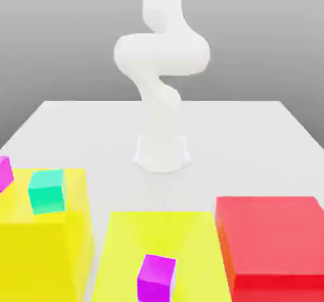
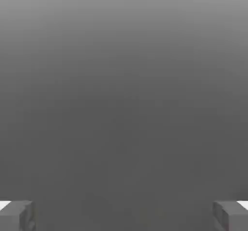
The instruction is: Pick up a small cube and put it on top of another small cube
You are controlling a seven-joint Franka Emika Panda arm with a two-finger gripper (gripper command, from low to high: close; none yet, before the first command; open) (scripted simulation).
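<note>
The white bench carries the arm's base at its middle, and in front of that base lie a yellow slab, a tall yellow block toward the exterior view's left of the slab and a red block on its other side. A green cube sits on top of the tall yellow block, one magenta cube rests on the yellow slab, and another magenta cube shows at the tall yellow block's far left edge. The fingers stand wide apart, holding nothing.

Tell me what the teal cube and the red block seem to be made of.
Teal cube: flat uniform colour, no grain or gloss; possibly matte plastic, but the render leaves it open. Red block: same plain matte look, sharp edges, no texture; material equally uncertain.
</note>
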